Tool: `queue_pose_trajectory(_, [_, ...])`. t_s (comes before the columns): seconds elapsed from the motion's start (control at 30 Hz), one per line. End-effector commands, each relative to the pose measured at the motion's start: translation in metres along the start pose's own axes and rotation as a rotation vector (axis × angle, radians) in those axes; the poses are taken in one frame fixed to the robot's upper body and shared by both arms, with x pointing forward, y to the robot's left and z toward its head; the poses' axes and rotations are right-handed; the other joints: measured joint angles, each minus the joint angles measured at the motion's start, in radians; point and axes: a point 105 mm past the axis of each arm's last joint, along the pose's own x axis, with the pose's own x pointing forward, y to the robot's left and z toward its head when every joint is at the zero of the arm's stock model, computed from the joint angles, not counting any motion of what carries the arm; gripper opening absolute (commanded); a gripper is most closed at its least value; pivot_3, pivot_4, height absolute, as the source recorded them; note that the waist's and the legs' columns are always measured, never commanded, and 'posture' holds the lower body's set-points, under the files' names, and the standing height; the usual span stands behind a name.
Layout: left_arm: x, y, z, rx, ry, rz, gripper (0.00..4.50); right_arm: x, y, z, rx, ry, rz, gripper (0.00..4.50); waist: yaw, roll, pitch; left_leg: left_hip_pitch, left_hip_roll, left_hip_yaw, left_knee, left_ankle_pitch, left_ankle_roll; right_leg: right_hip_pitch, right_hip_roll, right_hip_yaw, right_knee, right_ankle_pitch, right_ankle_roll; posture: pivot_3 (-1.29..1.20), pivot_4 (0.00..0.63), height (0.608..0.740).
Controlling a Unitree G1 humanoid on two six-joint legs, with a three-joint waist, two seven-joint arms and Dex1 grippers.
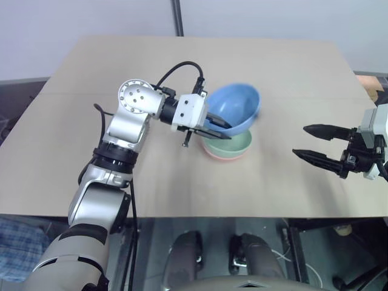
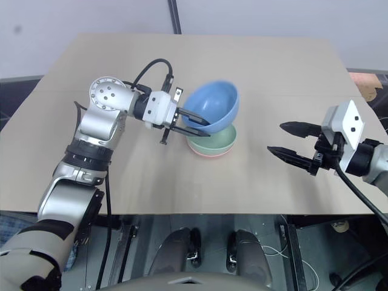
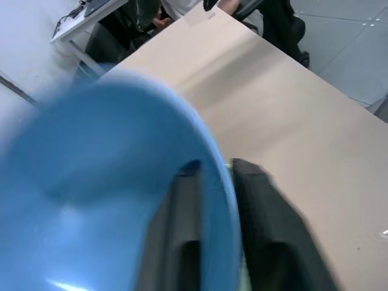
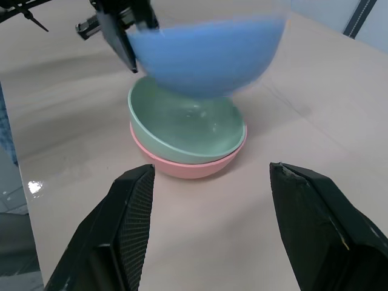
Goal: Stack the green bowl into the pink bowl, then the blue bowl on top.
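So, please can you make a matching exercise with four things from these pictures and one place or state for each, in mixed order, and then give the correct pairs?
Things:
1. blue bowl
2. green bowl
3. pink bowl
4. right gripper

States:
A. open and holding nothing, off to the side of the bowls
B. at the bottom of the stack, on the table
C. nested inside the pink bowl
D. tilted above the stack, its rim between the fingers of the left gripper

Pairs: 1-D, 2-C, 3-B, 4-A
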Motion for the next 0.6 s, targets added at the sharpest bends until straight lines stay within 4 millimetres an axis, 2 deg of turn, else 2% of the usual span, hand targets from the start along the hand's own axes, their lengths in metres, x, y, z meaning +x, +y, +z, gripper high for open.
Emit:
queue_pose_trajectory(0.03, [-0.006,0.005,0.007,0.038,0.004,0.008,2.49,-0.005,0.001,0.008,-0.048,-0.007,-0.012,3.31,0.000,0.000,0.000,0.000,0.000,0.000,0.000,0.000,0.000,0.000,0.000,0.000,0.000,0.000,0.000,0.00,0.150,0.740])
queue_pose_trajectory(0.1, [-0.008,0.005,0.006,0.042,0.007,0.013,3.24,-0.004,0.001,0.008,-0.048,-0.007,-0.011,3.31,0.000,0.000,0.000,0.000,0.000,0.000,0.000,0.000,0.000,0.000,0.000,0.000,0.000,0.000,0.000,0.00,0.150,0.740])
queue_pose_trajectory(0.13, [-0.008,0.005,0.006,0.046,0.009,0.017,3.85,-0.004,0.001,0.008,-0.048,-0.007,-0.010,3.31,0.000,0.000,0.000,0.000,0.000,0.000,0.000,0.000,0.000,0.000,0.000,0.000,0.000,0.000,0.000,0.00,0.150,0.740])
queue_pose_trajectory(0.2, [-0.012,0.007,0.007,0.036,0.002,0.041,4.47,-0.003,0.001,0.008,-0.049,-0.008,-0.006,3.31,0.000,0.000,0.000,0.000,0.000,0.000,0.000,0.000,0.000,0.000,0.000,0.000,0.000,0.000,0.000,0.00,0.150,0.740])
queue_pose_trajectory(0.37, [-0.035,0.016,0.008,-0.106,-0.042,0.189,4.47,-0.003,0.000,0.008,-0.050,-0.008,-0.002,3.31,-0.001,0.000,0.000,0.000,0.000,0.000,0.000,0.000,0.000,0.000,0.000,0.000,0.000,0.000,0.000,0.00,0.150,0.740])
queue_pose_trajectory(0.47, [-0.059,0.014,-0.014,-0.199,0.032,0.331,4.47,-0.005,-0.001,0.006,-0.044,-0.003,-0.005,3.31,-0.003,0.000,0.000,0.000,0.000,0.000,0.000,0.000,0.000,0.000,0.000,0.000,0.000,0.000,0.000,0.00,0.150,0.740])
queue_pose_trajectory(0.6, [-0.092,-0.007,-0.042,-0.315,0.139,0.490,4.47,-0.010,-0.006,0.001,-0.033,0.004,-0.038,3.31,-0.003,0.000,0.000,0.001,0.001,0.000,0.000,0.000,0.000,0.000,0.000,0.000,0.000,0.000,0.000,0.00,0.150,0.740])
